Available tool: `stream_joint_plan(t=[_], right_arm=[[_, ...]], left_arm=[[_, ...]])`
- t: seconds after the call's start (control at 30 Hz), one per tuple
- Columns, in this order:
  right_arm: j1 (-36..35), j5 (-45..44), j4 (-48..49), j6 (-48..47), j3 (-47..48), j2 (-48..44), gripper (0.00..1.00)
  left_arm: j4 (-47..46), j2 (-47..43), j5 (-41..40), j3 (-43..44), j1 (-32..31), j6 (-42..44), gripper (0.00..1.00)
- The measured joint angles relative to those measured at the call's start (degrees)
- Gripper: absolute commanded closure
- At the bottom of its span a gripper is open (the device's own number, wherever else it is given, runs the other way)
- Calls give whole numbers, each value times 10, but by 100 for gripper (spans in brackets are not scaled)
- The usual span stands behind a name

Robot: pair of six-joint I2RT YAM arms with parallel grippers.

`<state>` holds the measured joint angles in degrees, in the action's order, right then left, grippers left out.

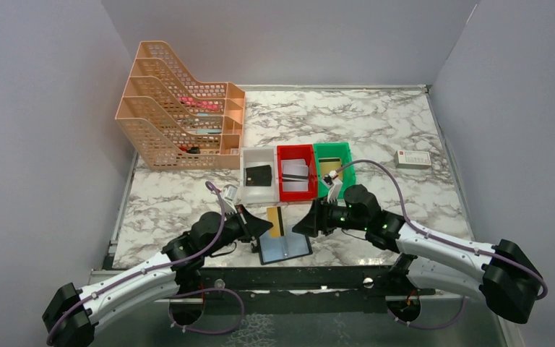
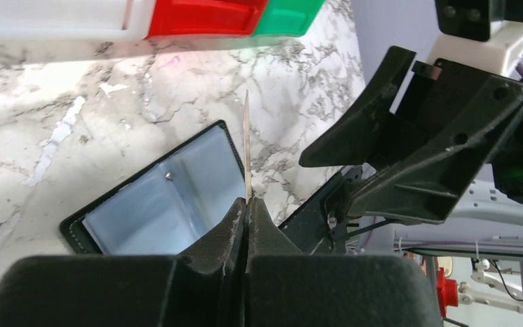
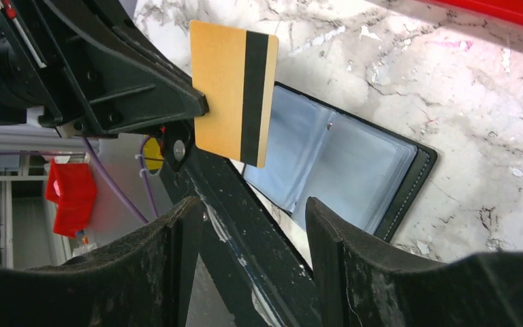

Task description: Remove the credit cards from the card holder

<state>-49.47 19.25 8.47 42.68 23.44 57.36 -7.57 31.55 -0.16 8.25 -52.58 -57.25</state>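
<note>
The card holder [image 1: 286, 248] lies open near the table's front edge, its shiny blue-grey inner face up; it also shows in the left wrist view [image 2: 156, 197] and the right wrist view [image 3: 340, 170]. My left gripper [image 1: 267, 225] is shut on a tan-gold credit card [image 1: 277, 221] with a dark stripe and holds it on edge above the holder. The card shows edge-on in the left wrist view [image 2: 246, 146] and face-on in the right wrist view [image 3: 231, 92]. My right gripper [image 1: 300, 225] is open and empty, just right of the card, facing the left gripper.
Three small bins stand behind the holder: white [image 1: 247, 189] with a black square piece [image 1: 259, 175], red [image 1: 280, 181], green [image 1: 347, 160]. A peach mesh file rack [image 1: 181, 108] stands at the back left. A white box with a red mark [image 1: 412, 160] lies at the right.
</note>
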Motion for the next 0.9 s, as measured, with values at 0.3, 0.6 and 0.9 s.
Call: stream_joint_plan(t=[0.3, 0.6, 0.9], right_arm=[[1, 46, 29, -35, -23, -10, 35], [1, 94, 101, -37, -14, 52, 35], [1, 86, 155, 13, -13, 113, 37]], left_arm=[[-5, 19, 7, -6, 9, -31, 100], [-43, 28, 37, -5, 9, -38, 100], [-79, 15, 78, -5, 9, -45, 100]])
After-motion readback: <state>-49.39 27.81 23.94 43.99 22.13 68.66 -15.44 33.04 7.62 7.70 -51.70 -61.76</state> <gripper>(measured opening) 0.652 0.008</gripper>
